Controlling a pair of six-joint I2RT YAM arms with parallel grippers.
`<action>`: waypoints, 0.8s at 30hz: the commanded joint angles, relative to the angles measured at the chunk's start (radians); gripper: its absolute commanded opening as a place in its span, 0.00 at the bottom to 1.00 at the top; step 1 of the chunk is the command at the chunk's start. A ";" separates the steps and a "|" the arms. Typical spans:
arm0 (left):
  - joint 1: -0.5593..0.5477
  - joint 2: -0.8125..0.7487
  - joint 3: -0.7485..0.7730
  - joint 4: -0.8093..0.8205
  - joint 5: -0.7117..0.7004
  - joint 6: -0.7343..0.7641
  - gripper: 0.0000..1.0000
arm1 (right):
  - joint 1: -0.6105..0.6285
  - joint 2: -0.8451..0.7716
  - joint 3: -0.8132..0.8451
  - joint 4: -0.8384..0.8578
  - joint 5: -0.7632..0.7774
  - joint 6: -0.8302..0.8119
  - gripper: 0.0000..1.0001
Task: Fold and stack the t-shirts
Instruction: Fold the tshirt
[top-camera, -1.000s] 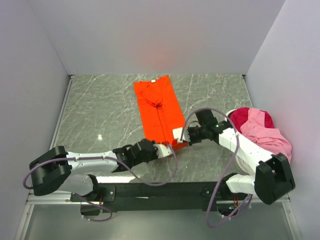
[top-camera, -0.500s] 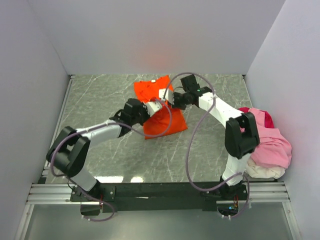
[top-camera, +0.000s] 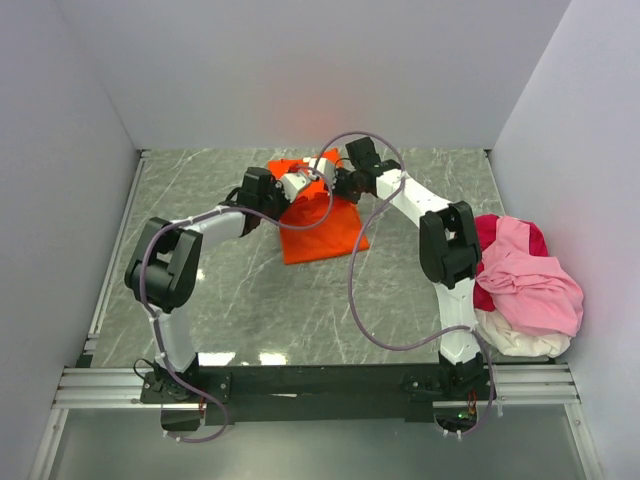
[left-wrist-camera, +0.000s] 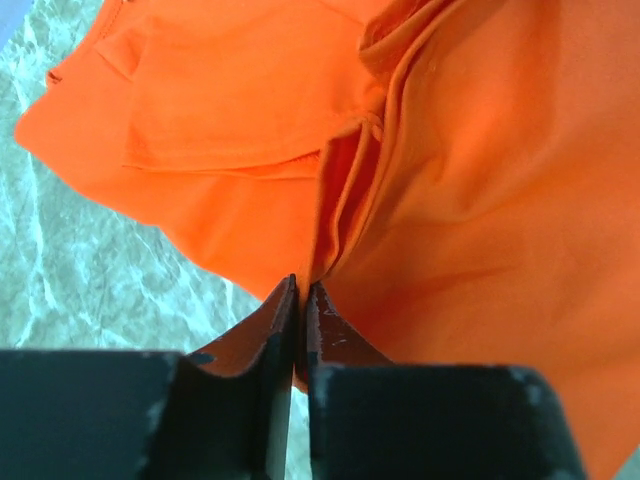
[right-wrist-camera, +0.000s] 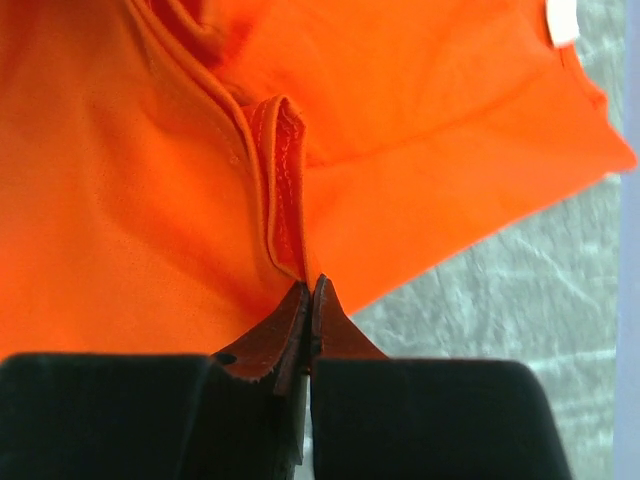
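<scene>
Place: robot test cell in a lab, not a home or shop.
Enclosure: plain pale panels (top-camera: 300, 70) boxing in the desk (top-camera: 200, 275) on three sides.
Surface: grey marble-look top, lit evenly from above.
Mounting: aluminium rail (top-camera: 110, 386) and black bar (top-camera: 320, 379) at the near edge, carrying left arm (top-camera: 205, 228) and right arm (top-camera: 455, 305).
Wiring: loose purple-grey cables (top-camera: 348, 285) looped along both arms.

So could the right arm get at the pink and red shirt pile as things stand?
Probably not right away: the right gripper is shut on the orange shirt at the far side. The pile lies uncovered beside that arm's base, so after letting go it likely could.
</scene>
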 joint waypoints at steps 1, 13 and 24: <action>0.014 0.032 0.100 -0.005 0.032 -0.052 0.17 | -0.009 0.022 0.062 0.070 0.066 0.060 0.00; 0.111 -0.148 0.054 0.128 -0.083 -0.250 0.89 | -0.062 -0.082 0.013 0.276 0.206 0.377 0.66; -0.051 -0.451 -0.423 0.063 0.163 0.332 0.82 | -0.072 -0.426 -0.572 0.045 -0.182 -0.504 0.73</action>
